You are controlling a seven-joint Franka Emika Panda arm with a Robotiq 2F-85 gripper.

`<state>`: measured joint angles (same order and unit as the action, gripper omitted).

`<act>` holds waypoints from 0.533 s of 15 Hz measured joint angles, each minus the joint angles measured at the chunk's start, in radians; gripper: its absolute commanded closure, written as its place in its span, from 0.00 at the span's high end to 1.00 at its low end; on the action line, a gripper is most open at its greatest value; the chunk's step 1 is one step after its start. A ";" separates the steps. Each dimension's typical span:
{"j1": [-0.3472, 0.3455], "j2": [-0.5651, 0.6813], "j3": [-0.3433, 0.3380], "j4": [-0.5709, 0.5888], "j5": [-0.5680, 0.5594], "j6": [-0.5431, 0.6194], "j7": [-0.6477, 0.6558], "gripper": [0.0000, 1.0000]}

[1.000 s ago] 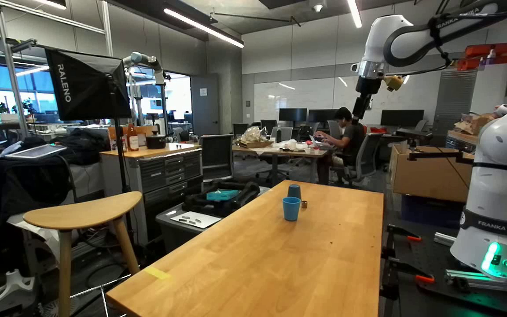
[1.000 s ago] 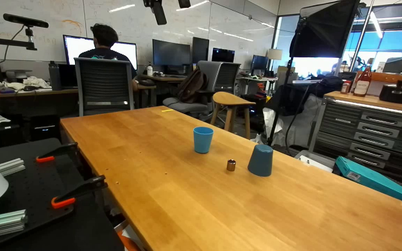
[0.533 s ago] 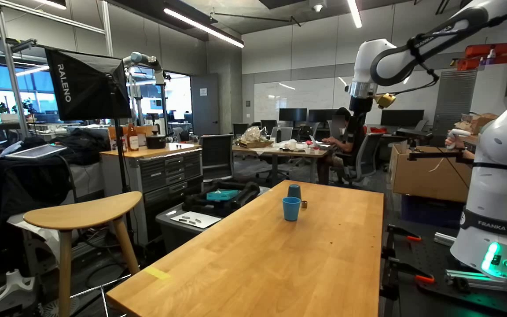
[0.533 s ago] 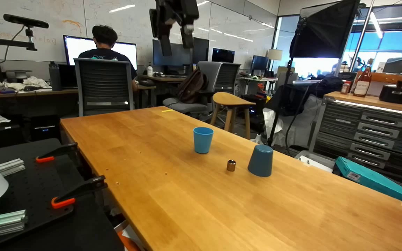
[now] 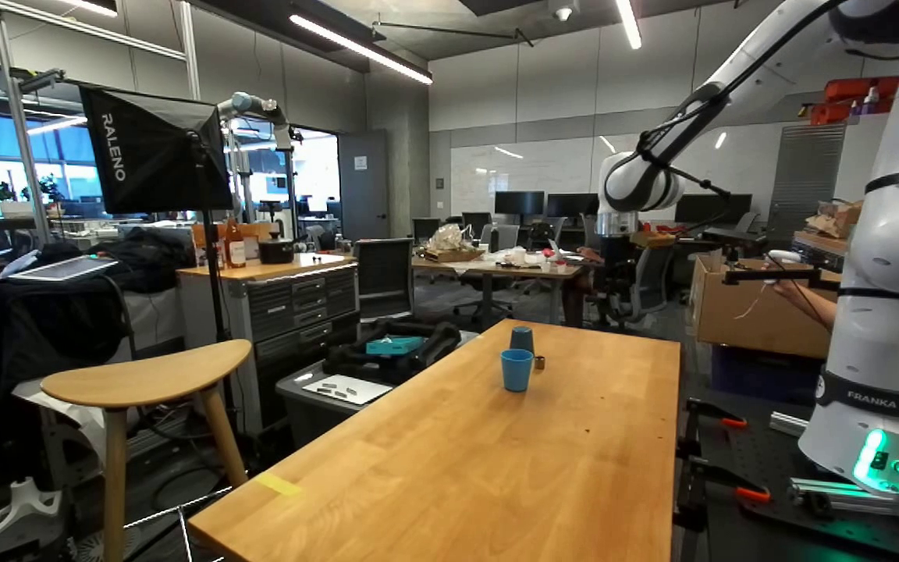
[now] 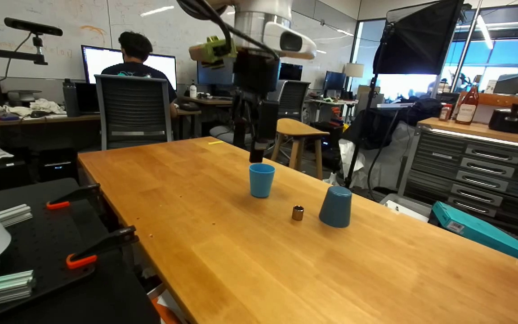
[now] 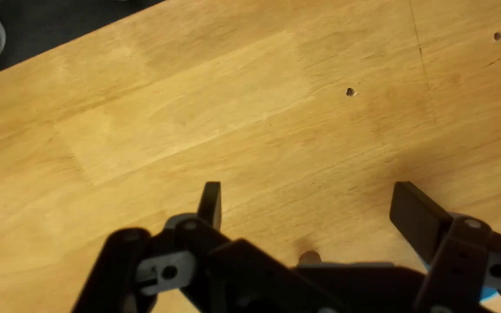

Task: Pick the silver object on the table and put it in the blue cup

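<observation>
The silver object, a small shiny cylinder, stands on the wooden table in both exterior views (image 5: pixel 539 362) (image 6: pixel 297 213). The blue cup stands upright near it in both exterior views (image 5: pixel 517 370) (image 6: pixel 261 181). My gripper (image 6: pixel 255 146) is in the air above the table, apart from both. In the wrist view my gripper (image 7: pixel 307 191) is open and nothing is between its fingertips. There the silver object (image 7: pixel 310 257) shows at the bottom, partly hidden by the gripper body. A sliver of the blue cup (image 7: pixel 489 294) shows behind the finger at the lower right.
A darker blue cup stands upside down beside the silver object in both exterior views (image 5: pixel 522 339) (image 6: pixel 336 207). Black clamps with orange tips (image 6: pixel 81 261) hold the table edge on the robot's side. A stool (image 5: pixel 145 375) stands beyond the far edge.
The arm has come down and reached out over the table, so the gripper is lower and fully in view in both exterior views. The cups and the silver object have not moved.
</observation>
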<state>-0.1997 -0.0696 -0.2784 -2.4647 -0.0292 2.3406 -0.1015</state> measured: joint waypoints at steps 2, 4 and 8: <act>0.000 0.053 0.003 0.017 0.006 0.004 0.000 1.00; 0.000 0.049 0.006 0.017 0.006 0.003 0.000 1.00; 0.000 0.101 0.014 0.024 -0.038 0.056 0.084 1.00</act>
<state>-0.1996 0.0314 -0.2642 -2.4409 -0.0677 2.3970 -0.0179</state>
